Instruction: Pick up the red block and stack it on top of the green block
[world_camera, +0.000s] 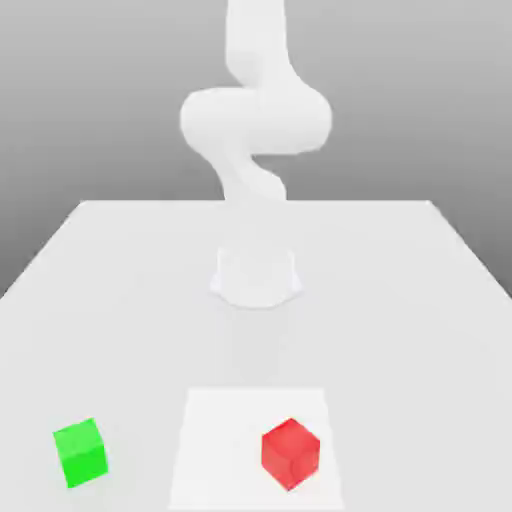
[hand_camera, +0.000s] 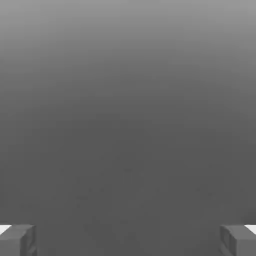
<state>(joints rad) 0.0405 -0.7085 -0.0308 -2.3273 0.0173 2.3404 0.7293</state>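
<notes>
And here's the gripper in the hand view, its two fingers spread wide apart with nothing between them! The red block sits towards the exterior view's right, on a white square on the table, an edge turned to the camera. Over to the exterior view's left, the green block lies on the table, well apart from the red one, and that looks useful: room to grasp one without knocking the other. The arm stands up tall behind them, a pose that likely leaves the workspace free at the start. So the reach for red comes first, I'd say, and the fingers probably need to match its turned sides, or it could twist in the grip. Stacking is all still to do!
</notes>
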